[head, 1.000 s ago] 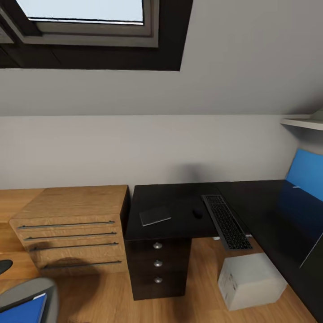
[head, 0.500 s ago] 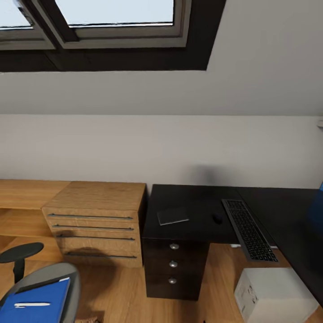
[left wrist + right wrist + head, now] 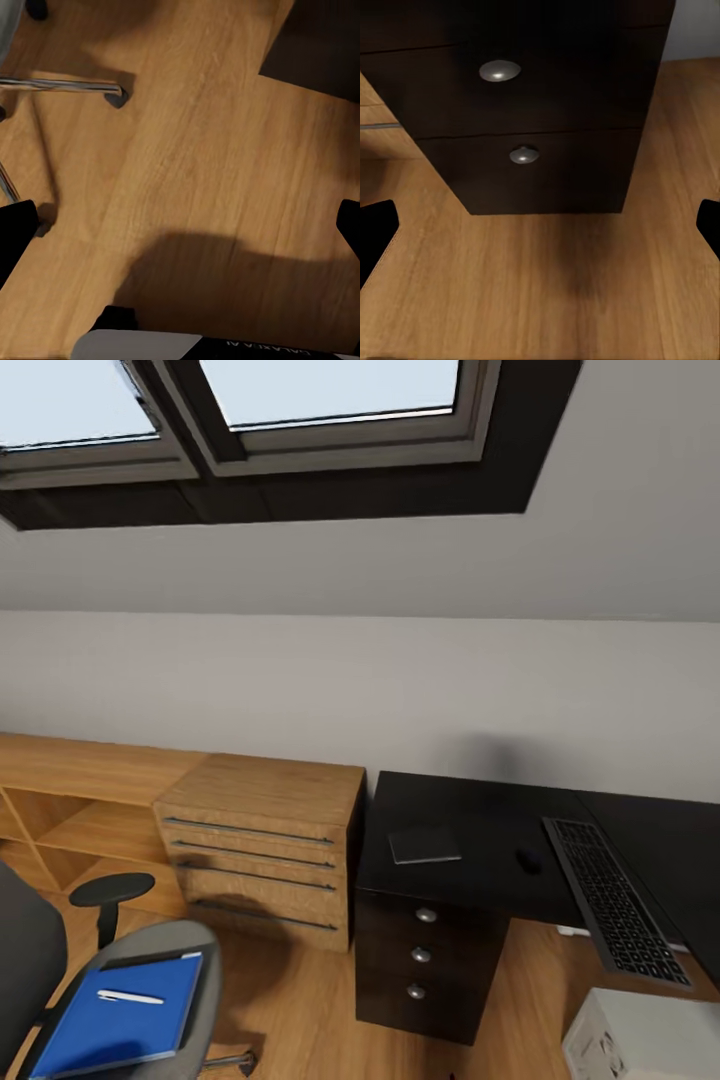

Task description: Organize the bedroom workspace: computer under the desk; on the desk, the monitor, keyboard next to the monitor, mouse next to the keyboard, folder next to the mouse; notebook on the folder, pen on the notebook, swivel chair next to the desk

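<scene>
The swivel chair [image 3: 190, 950] stands at the lower left of the head view, grey seat and black armrest showing. On its seat lies the blue folder [image 3: 120, 1025] with the pale pen [image 3: 130, 997] on top. The dark notebook [image 3: 425, 845], the black mouse [image 3: 528, 857] and the keyboard [image 3: 615, 900] lie on a black top to the right. A corner of the pale computer [image 3: 645, 1040] sits on the floor at the lower right. My left gripper [image 3: 180, 232] hangs open over the floor near the chair's chrome base [image 3: 60, 86]. My right gripper [image 3: 540, 229] is open, facing the cabinet's drawers.
A light wooden drawer unit [image 3: 265, 840] stands between the chair and the black cabinet with silver knobs [image 3: 420, 955]. Low wooden shelving [image 3: 70, 800] runs along the wall at the left. A dark-framed skylight [image 3: 300, 420] is set in the sloped ceiling. Wood floor [image 3: 585, 300] lies before the cabinet.
The head view has swung left and slightly up: the chair with folder and pen has come into view, and the desk side with the blue panel has slid out at the right.
</scene>
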